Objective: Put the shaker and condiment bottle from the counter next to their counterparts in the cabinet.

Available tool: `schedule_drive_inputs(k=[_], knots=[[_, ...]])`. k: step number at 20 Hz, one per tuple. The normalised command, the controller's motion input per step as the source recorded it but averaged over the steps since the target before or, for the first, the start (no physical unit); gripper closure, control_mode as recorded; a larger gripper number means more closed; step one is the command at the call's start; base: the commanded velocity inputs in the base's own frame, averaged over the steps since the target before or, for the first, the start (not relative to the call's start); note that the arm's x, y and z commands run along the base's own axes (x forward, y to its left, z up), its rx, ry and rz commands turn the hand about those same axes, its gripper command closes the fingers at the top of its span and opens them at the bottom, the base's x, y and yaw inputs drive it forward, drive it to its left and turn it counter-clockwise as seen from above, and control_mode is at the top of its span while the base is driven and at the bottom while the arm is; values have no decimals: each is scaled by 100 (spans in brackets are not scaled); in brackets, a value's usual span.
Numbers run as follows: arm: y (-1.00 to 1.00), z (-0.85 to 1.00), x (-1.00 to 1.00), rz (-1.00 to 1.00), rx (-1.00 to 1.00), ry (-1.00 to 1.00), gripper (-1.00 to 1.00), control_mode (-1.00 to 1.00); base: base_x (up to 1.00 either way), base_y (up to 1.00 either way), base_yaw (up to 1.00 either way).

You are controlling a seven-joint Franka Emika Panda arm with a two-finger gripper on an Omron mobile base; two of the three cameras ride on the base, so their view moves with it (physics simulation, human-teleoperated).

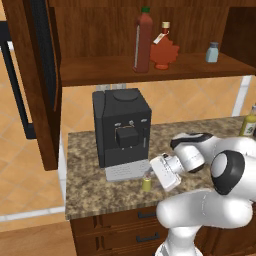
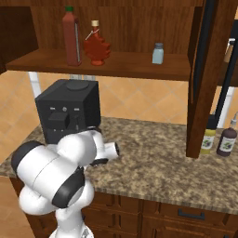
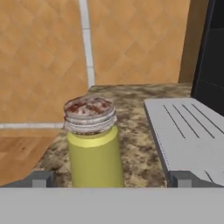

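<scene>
Spread jaws of the gripper reach the shaker near the counter front edge; in the hand view the fingertips flank it, where an off-centre squeeze could topple it.

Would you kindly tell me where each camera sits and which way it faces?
Left base view: behind the arm's left, facing the black coffee machine; white arm lower right.
Right base view: behind its right, same machine; arm lower left.
Hand view: along the open pincer at the small yellow-green shaker.
Base views share the tall red green-capped bottle.
</scene>
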Motion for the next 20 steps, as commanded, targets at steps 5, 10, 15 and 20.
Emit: schedule_drive_inputs(k=[5, 10, 15, 20], knots=[[23, -6, -8, 0, 1, 15, -100, -100, 0, 0, 0], [12, 13, -9, -2, 10, 28, 100, -100, 0, 0, 0], [-3, 52, -14, -8, 13, 30, 100, -100, 0, 0, 0], [0, 58, -45, -14, 2, 17, 100, -100, 0, 0, 0]])
